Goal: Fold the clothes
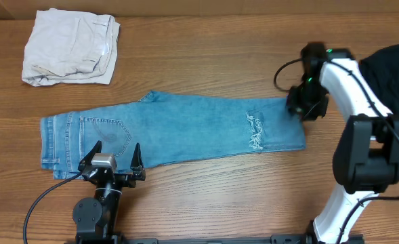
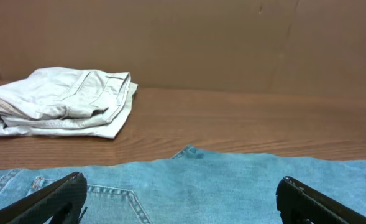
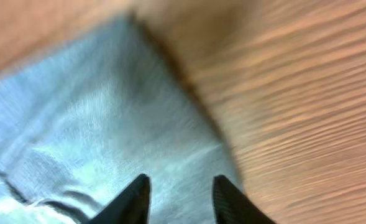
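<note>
With the jeans (image 1: 179,129) lying leg over leg along the worktop (image 1: 219,54), we find the left jaws spread wide, empty, near the back pocket and the right jaws parted over the hem, gripping nothing visible, seemingly placed for a crosswise fold.

Left arm base (image 1: 93,215): black, cylindrical housing.
Left gripper (image 1: 118,146): two black tapered fingers on a black crossbar, with a silver-grey block at the centre.
Left cable (image 1: 30,213): single, thin, black.
Right arm links (image 1: 346,74): glossy white shells joined by bulky black joint housings.
Indicator light (image 1: 329,51): green, on the black wrist housing.
Right cable (image 1: 277,76): thin, black.
Right gripper (image 3: 179,186): two black fingers with rounded tips.
</note>
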### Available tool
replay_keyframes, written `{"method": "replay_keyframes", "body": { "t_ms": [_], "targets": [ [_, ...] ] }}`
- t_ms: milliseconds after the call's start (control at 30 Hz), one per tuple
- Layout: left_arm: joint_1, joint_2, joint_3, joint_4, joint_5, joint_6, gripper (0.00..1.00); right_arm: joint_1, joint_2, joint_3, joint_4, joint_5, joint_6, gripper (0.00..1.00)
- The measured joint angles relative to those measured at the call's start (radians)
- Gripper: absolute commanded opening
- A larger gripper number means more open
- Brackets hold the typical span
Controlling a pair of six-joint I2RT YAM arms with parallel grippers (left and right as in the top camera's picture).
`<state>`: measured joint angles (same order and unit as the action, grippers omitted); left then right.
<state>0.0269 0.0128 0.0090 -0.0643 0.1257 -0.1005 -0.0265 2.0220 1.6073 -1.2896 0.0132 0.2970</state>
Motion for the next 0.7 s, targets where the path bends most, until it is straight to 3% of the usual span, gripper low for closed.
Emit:
{"method": "replay_keyframes", "body": {
  "t_ms": [200, 467, 700],
  "targets": [
    [0.000, 0.000, 0.000, 0.000, 0.000, 0.000, 1.00, -0.122, -0.011, 0.015, 0.048, -0.076, -0.105, 0.68],
    [0.000, 0.000, 0.000, 0.000, 0.000, 0.000, 1.00, -0.140, -0.011, -0.056, 0.118, -0.224, -0.307, 0.69],
    [0.000, 0.000, 0.000, 0.000, 0.000, 0.000, 1.00, -0.142, -0.010, -0.186, 0.219, -0.264, -0.367, 0.66]
  ]
}}
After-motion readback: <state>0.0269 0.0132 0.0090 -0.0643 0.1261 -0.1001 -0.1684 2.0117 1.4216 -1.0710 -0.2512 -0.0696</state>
